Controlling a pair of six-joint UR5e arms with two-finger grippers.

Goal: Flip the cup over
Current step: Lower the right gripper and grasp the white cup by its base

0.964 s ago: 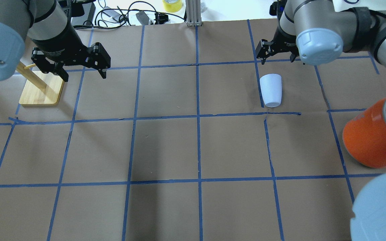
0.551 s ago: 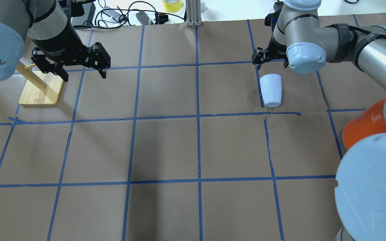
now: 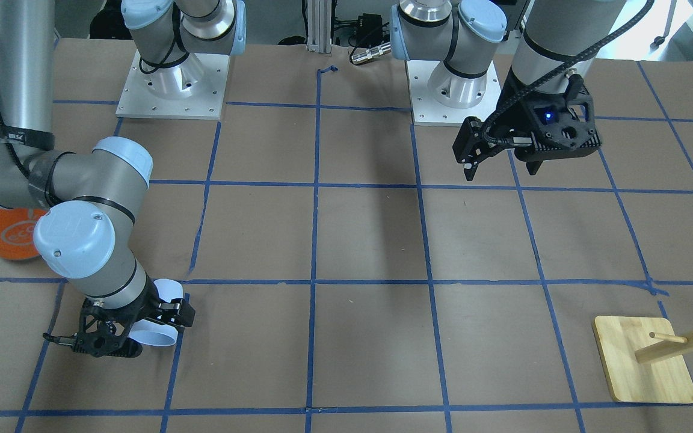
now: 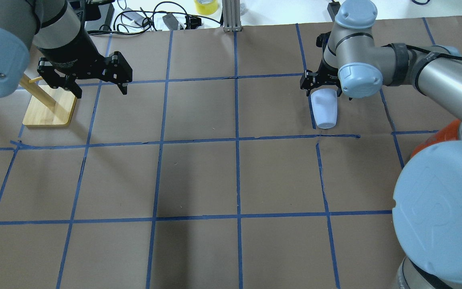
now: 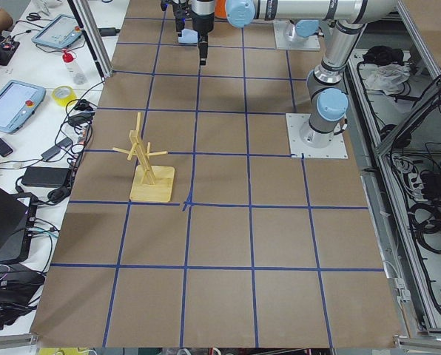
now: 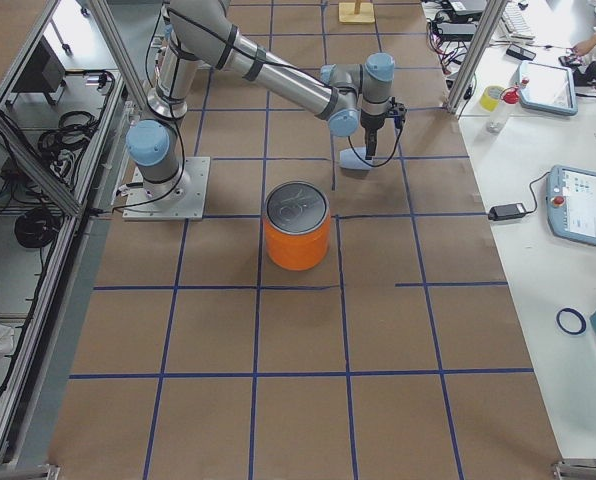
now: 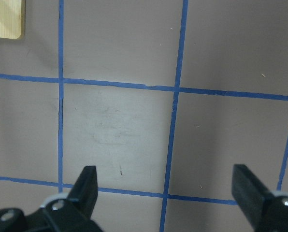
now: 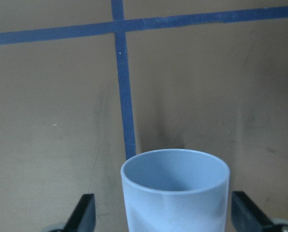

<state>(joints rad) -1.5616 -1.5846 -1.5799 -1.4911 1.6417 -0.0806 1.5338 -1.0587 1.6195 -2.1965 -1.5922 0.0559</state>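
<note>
Partly hidden: cup (image 4: 325, 114) on its side, mouth end between spread right gripper (image 4: 323, 92); left gripper (image 4: 102, 93) likewise spread.

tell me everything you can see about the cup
The cup is small, plain and pale blue-white, with smooth matte walls, no handle and a light blue inside. It tapers from a wide mouth to a narrower base. It lies on its side on the brown paper table, mouth pointing away from the robot, one edge over a blue tape line. The open right hand straddles it; its fingers show no clear contact.
</note>
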